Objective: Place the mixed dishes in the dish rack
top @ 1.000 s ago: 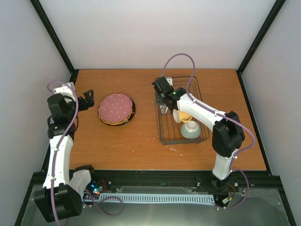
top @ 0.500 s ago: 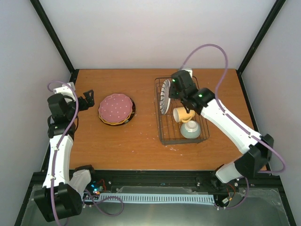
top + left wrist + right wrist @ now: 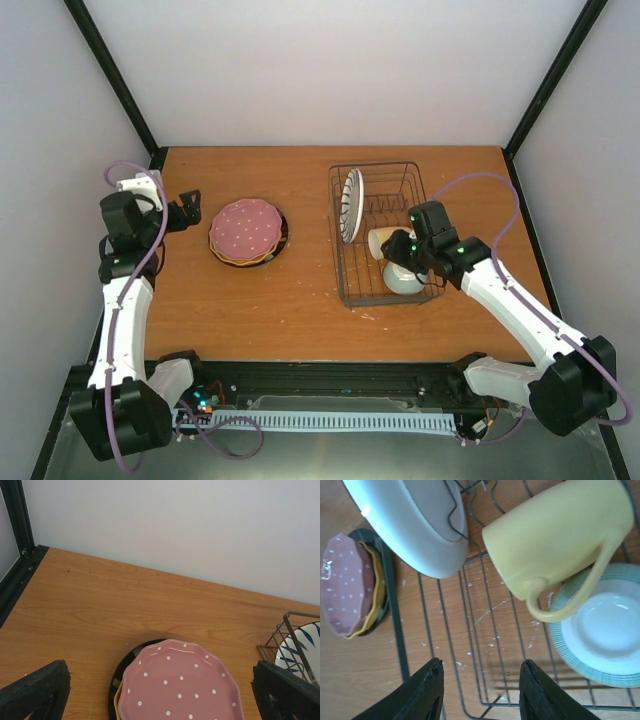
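Wooden tabletop (image 3: 300, 310), white walls. Overhead view: the dish rack (image 3: 395, 195) stands right of centre. It holds the striped plate (image 3: 350, 205) upright at its far left, the yellow mug (image 3: 384, 241) on its side, and the green bowl (image 3: 400, 281) at the near end. The pink speckled plate (image 3: 246, 231) lies stacked on a dark-rimmed plate (image 3: 283, 232), well left of the rack. The right gripper (image 3: 402, 253) hovers over mug and bowl. The left gripper (image 3: 190, 212) is just left of the stack.

Left wrist view: fingers spread wide, empty, with the pink speckled plate below.

Right wrist view: fingers parted, nothing between them. The mug handle overlaps the bowl rim.
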Tool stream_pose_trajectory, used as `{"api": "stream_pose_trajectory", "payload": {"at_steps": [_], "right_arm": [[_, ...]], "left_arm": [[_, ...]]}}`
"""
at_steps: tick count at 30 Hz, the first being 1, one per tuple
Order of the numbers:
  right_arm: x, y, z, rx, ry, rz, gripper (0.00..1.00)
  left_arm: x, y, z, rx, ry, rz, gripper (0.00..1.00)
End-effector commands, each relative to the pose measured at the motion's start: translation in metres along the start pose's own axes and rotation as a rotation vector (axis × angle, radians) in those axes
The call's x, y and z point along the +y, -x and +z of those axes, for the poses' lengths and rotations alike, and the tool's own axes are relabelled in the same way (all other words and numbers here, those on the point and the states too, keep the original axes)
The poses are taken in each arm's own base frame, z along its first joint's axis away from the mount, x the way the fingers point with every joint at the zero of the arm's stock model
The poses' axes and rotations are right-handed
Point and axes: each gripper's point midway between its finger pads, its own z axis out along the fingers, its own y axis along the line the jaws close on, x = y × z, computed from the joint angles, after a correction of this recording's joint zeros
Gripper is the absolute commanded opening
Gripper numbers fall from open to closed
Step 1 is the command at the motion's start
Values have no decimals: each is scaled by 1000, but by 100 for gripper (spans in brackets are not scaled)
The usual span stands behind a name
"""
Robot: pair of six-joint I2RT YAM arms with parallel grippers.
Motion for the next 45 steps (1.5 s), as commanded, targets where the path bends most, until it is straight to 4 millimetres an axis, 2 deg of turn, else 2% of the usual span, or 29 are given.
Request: {"api": "stream_pose_trajectory", "payload": {"at_steps": [1, 10, 13, 21, 26, 34, 45], "right_arm": [[10, -6, -1, 38, 66, 104, 41], [-20, -27, 21, 55, 20, 311, 38], [-28, -26, 25, 33, -4, 345, 38], [-33, -14, 30, -42, 10, 450, 39], [-36, -12, 38, -43, 5, 498, 39], [-40, -6, 40, -82, 4, 546, 39], [-43, -11, 54, -51, -10, 576, 39]], "left_arm": [[-7, 15, -7, -22, -12, 48, 100], [-2, 8, -1, 0, 1, 59, 100], [-2, 8, -1, -1, 1, 62, 100], [0, 7, -4, -12, 10, 69, 100], [0, 8, -4, -13, 14, 72, 100], [1, 10, -6, -21, 23, 77, 100], [1, 10, -7, -24, 28, 80, 100]]}}
